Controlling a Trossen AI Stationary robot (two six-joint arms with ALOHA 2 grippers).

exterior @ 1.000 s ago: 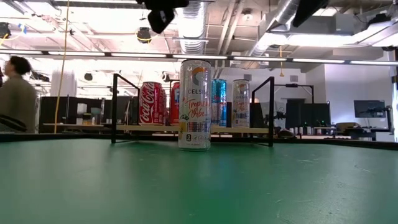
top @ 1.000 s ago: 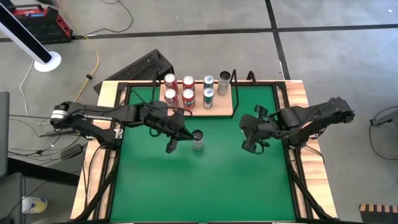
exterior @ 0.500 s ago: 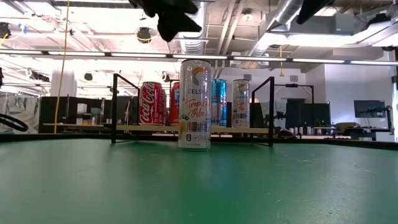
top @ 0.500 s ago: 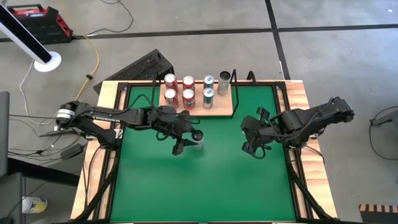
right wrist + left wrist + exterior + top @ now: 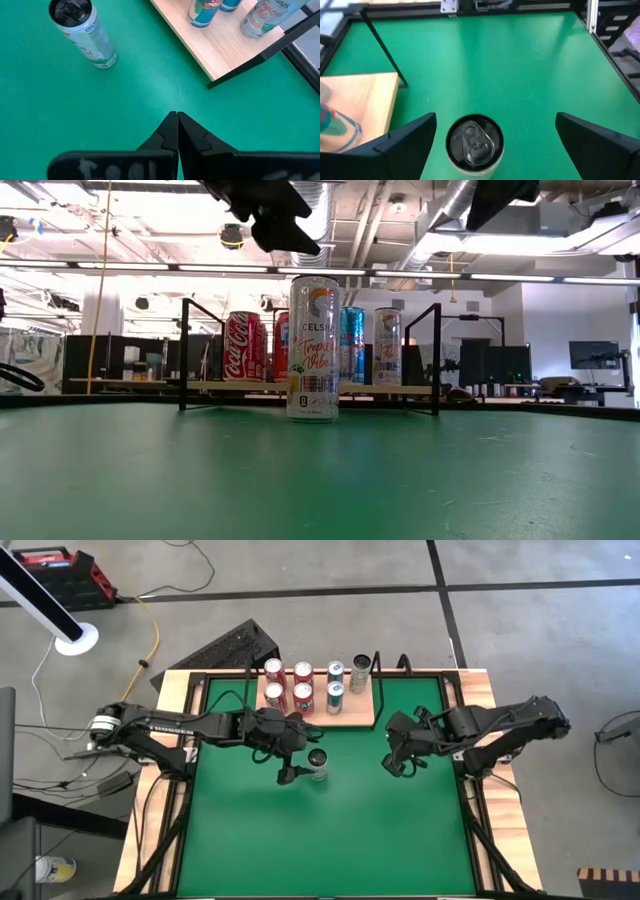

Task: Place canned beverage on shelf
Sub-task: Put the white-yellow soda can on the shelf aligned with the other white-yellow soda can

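A tall white canned beverage [image 5: 317, 762] stands upright on its base on the green felt, just in front of the shelf [image 5: 360, 716], a light-wood board with black rails that carries several cans. My left gripper [image 5: 299, 754] is open and hovers above the can's left side; in the left wrist view its fingers [image 5: 405, 145] stand wide on either side of the can top [image 5: 474, 142] without touching it. In the low view the left gripper [image 5: 275, 220] is higher than the can [image 5: 313, 348]. My right gripper [image 5: 398, 762] is shut, in the air to the can's right.
On the shelf [image 5: 300, 386], red cans [image 5: 272, 668] fill the left part and blue and pale cans [image 5: 336, 692] the middle; its right part holds a pale can at the back, with bare wood in front of it. Black frame posts [image 5: 378, 675] rise at the shelf's ends. Open felt [image 5: 330, 830] lies toward the near edge.
My left gripper has opened wide from shut, gone toward the table's right and a little down, and now stands over the can. My right gripper has rolled about its own axis and stays shut. The can has not moved.
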